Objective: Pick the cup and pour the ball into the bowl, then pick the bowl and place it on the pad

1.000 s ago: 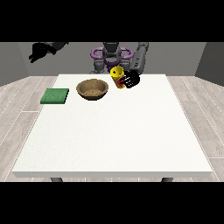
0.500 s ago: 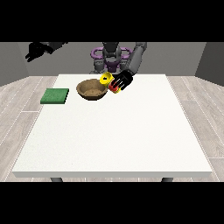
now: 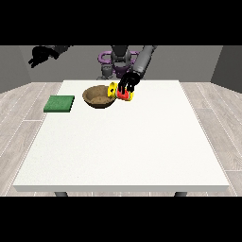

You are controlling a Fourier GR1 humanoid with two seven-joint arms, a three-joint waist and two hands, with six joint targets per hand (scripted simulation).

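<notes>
Since 0.5 s ago, shifted lower and tipped further: cup (image 3: 122,92) now lying nearly on its side, yellow mouth turned toward the bowl (image 3: 98,97) and touching or overhanging its right rim; cannot tell which. Held by the hand at the view's right (image 3: 128,83), black fingers (image 3: 124,88) curled down over the red and yellow body of the cup, arm slanting up toward the robot's torso behind the bench (image 3: 123,142). No sure view of the ball; too small to tell whether inside the cup or already in the bowl.

Brown bowl upright on the bench near the far edge, just left of the cup, its inside dark with a few pale specks. Green pad (image 3: 59,103) flat on the bench at the left edge, well apart from the bowl, with nothing on it.

Hand at the view's left (image 3: 39,55) raised high off to the side, clear of the bench, as it was 0.5 s ago; holding nothing, fingers a dark cluster, spread or curled cannot be told.
</notes>
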